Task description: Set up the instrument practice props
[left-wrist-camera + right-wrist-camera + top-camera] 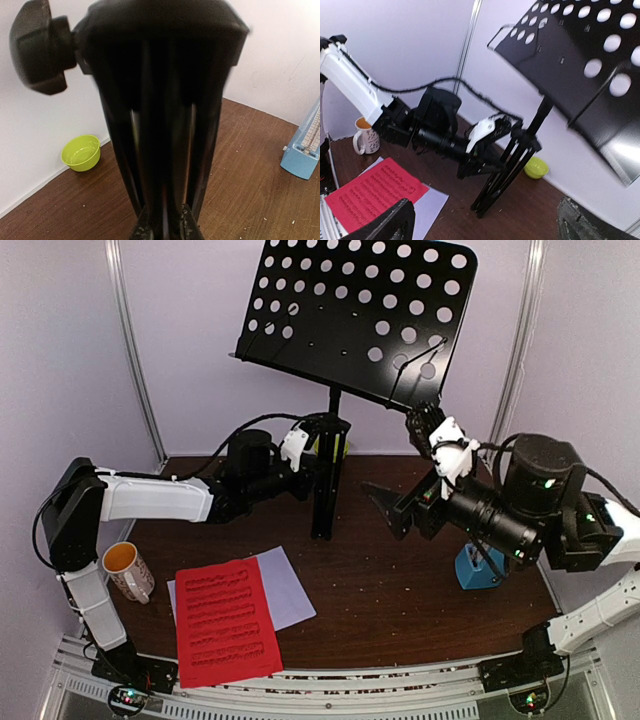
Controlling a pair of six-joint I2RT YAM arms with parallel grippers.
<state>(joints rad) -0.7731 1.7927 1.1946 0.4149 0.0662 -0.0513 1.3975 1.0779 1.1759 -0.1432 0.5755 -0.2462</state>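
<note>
Music stand (upright) inside left pincer

Left arm stretches in from the frame's left edge, forearm level, its claw clamped tight on the music stand at centre. Right arm climbs from lower right, wrist tilted up-left, claw gaping wide.

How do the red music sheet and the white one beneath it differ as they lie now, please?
The red sheet lies on top, fully visible; the white sheet is underneath, mostly covered. The red sheet shows printed lines; the white sheet's exposed part looks blank. Both lie flat on the table, not on the music stand.
</note>
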